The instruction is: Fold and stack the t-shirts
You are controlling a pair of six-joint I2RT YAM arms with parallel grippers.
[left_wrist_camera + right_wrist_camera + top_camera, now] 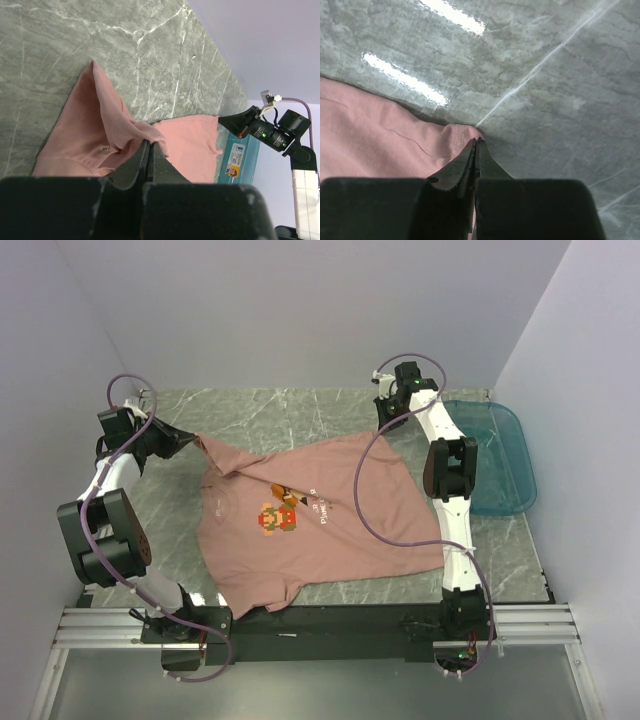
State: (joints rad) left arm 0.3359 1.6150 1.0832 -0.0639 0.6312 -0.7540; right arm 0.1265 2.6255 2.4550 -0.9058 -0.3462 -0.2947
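Observation:
The dusty-pink t-shirt (320, 540) lies print side up across the middle of the marble table, its orange-brown pixel figure (279, 519) near the centre. My left gripper (188, 441) is shut on the shirt's far-left corner, which is lifted and bunched; in the left wrist view the jaws (149, 143) pinch a fold of pink cloth (95, 125). My right gripper (386, 423) is shut on the far-right corner; in the right wrist view the tips (475, 141) pinch the stitched hem (455, 137) just above the table.
A translucent teal plastic tub (495, 455) stands at the right edge of the table, also visible in the left wrist view (242, 157). The shirt's near-left part reaches the table's front edge (330, 608). Walls close in on the left, back and right.

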